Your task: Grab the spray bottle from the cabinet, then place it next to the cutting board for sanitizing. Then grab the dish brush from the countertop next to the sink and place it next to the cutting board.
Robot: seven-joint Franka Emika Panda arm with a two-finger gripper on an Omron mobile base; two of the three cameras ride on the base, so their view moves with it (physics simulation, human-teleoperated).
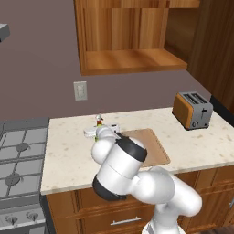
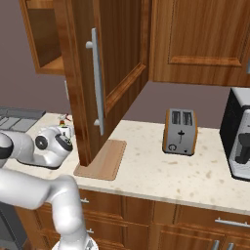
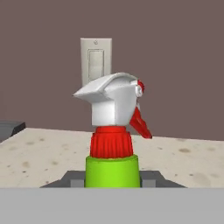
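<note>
Worktop (image 1: 68,155) below the tool; cutting board (image 1: 153,146) just to its side, so the drop spot fits "next to". Arm reaches forward and low, hand roughly level. Tool (image 3: 112,180) is clamped on the spray bottle (image 3: 113,140), held upright at the neck, probably just before release.

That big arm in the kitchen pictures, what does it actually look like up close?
The arm is glossy white, built from thick rounded segments like fat tubes. Black bands ring the joints, the clearest a dark collar near the top. The end effector shows two small dark grey finger tips. I see no loose cables or markings.
</note>
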